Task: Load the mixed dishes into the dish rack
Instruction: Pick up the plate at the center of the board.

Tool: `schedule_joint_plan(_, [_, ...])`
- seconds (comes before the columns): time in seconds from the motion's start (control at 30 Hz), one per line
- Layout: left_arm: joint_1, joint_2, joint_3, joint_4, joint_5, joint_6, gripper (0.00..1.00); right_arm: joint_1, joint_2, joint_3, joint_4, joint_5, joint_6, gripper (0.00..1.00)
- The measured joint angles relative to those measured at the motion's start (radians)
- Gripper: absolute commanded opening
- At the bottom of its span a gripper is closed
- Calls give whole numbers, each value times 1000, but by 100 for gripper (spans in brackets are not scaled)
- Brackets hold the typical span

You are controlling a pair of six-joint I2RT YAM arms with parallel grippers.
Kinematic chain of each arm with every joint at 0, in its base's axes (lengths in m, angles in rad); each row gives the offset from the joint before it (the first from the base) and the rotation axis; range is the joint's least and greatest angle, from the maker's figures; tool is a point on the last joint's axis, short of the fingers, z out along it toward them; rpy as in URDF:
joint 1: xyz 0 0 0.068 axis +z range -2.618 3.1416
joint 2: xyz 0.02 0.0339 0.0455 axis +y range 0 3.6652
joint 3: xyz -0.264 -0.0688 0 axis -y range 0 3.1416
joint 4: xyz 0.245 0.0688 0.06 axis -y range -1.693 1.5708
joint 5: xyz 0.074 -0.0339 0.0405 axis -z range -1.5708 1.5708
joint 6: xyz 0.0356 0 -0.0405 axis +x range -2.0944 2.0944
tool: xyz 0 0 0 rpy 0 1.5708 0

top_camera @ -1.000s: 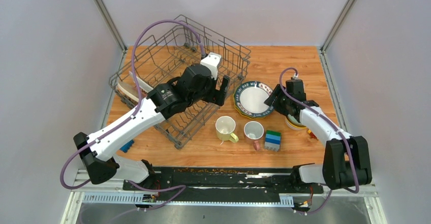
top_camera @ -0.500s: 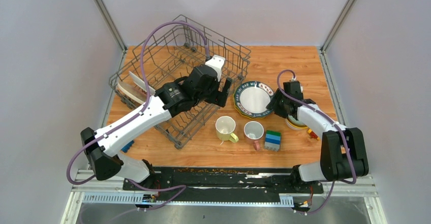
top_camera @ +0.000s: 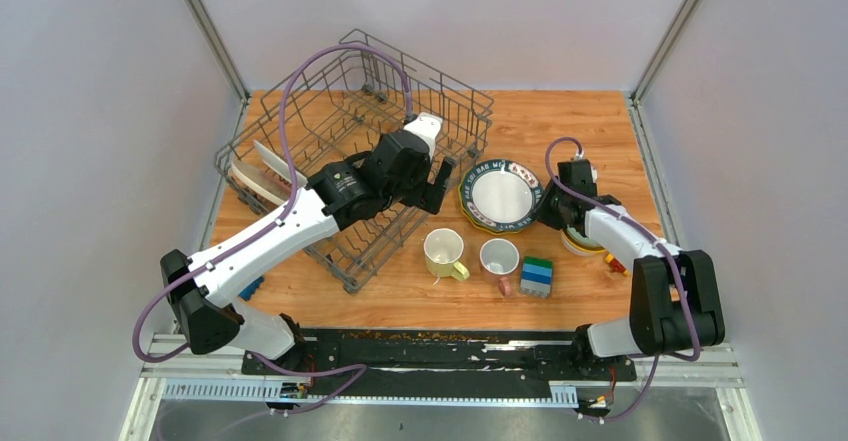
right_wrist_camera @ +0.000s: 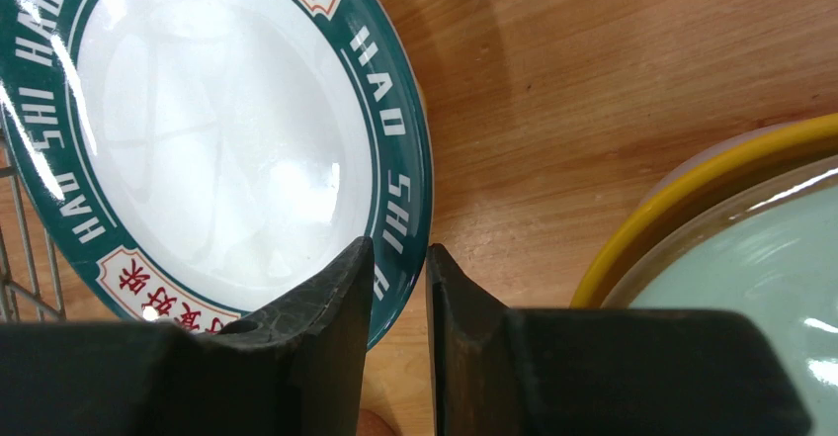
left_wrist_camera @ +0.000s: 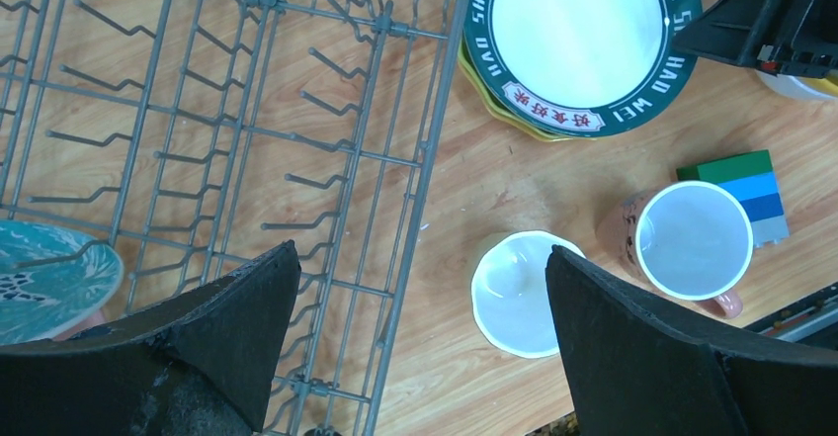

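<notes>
Closing beside "HAO SHI"-lettered plate (right_wrist_camera: 227, 149), right end effector (right_wrist_camera: 397, 258); left end effector (left_wrist_camera: 420, 253) spread wide.

Bright, even, diffuse light from overhead fills all three views. On the table (top_camera: 580, 131) the arms cast only faint, soft-edged shadows. The glossy patterned-rim plate (right_wrist_camera: 227, 139) carries white glare streaks toward 9 and 10 o'clock in the right wrist view, and the pale green bowl (right_wrist_camera: 761, 288) glints near 4 o'clock. The left gripper (left_wrist_camera: 420, 250) and right gripper (right_wrist_camera: 395, 250) read as dark, matte masses at 6 o'clock, edges slightly soft; the wood grain stays sharp.
</notes>
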Motion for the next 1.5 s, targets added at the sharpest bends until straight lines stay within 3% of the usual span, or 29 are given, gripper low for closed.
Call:
schedule_joint_plan(0.4, [0, 0, 0, -26, -23, 0, 100, -6, 19, 0, 15, 2, -6, 12])
schedule_joint_plan(0.67, [0, 5, 0, -28, -27, 0, 100, -6, -25, -10, 18, 6, -5, 0])
schedule_joint_plan(1.03, [0, 23, 0, -32, -27, 0, 100, -6, -91, -70, 80, 3, 31, 0])
schedule_joint_plan(1.23, [0, 30, 0, -34, -27, 0, 100, -6, -92, -134, 164, -5, 92, 8])
schedule_joint_plan(1.5, [0, 38, 0, -35, -29, 0, 100, -6, -116, -231, 303, -17, 156, 32])
